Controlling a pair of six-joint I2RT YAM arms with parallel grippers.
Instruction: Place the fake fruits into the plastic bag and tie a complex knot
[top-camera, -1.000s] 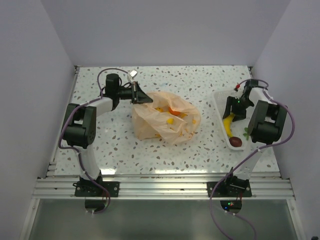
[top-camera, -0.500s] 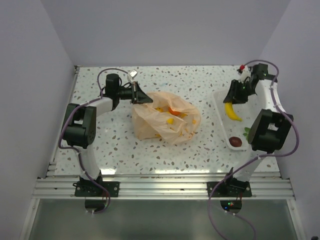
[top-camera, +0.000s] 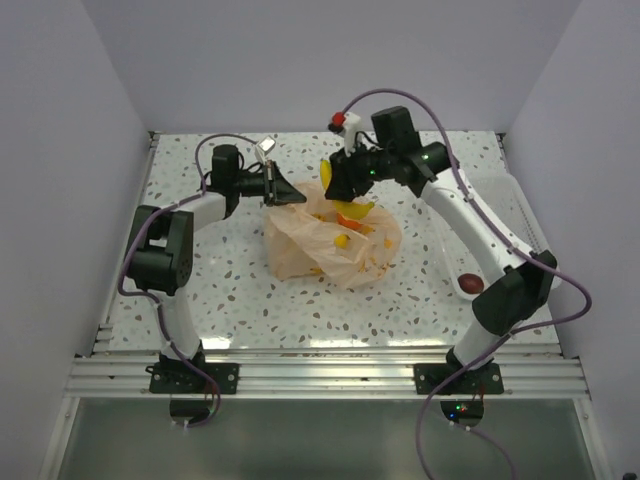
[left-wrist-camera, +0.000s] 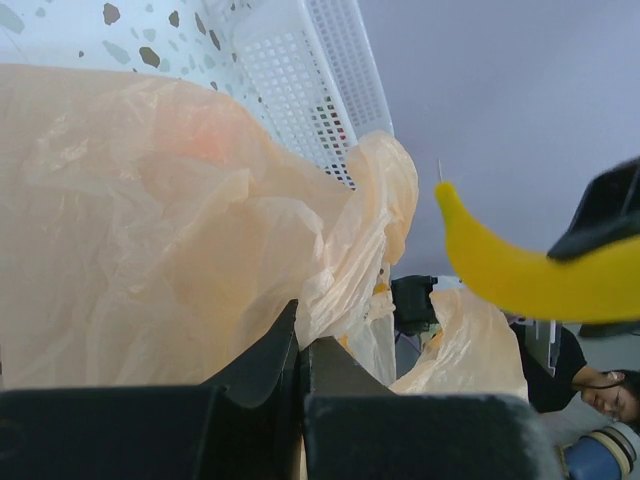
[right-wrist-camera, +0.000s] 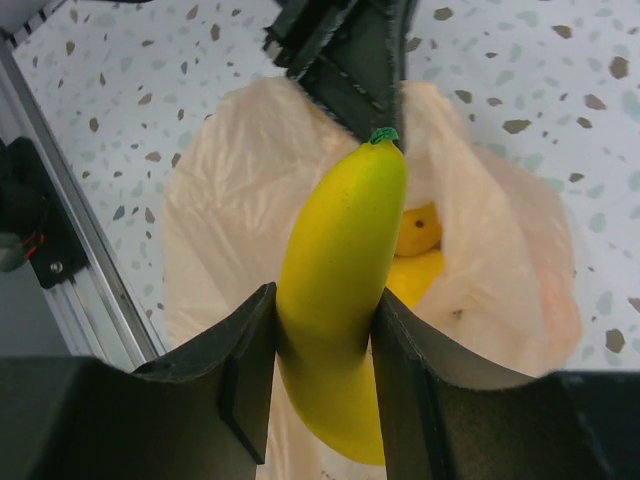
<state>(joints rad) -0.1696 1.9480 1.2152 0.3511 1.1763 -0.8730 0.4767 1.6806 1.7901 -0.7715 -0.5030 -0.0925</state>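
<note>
The peach-orange plastic bag (top-camera: 335, 245) lies mid-table with yellow and orange fruits inside (right-wrist-camera: 420, 235). My left gripper (top-camera: 287, 194) is shut on the bag's rim (left-wrist-camera: 340, 290) at its far left, holding the mouth up and open. My right gripper (top-camera: 337, 182) is shut on a yellow banana (right-wrist-camera: 340, 290) and holds it above the bag's open mouth; the banana also shows in the top view (top-camera: 326, 176) and the left wrist view (left-wrist-camera: 510, 275). A dark purple plum (top-camera: 472, 283) lies in the white tray (top-camera: 520, 215) at the right.
The white tray stands along the right edge of the table, its mesh wall also showing in the left wrist view (left-wrist-camera: 300, 80). The right arm reaches across the table from the right. Walls close in the table at the left, back and right.
My right gripper lifted the banana out of the white tray and carried it left across the table to above the bag's mouth. My left gripper kept holding the bag's rim.
</note>
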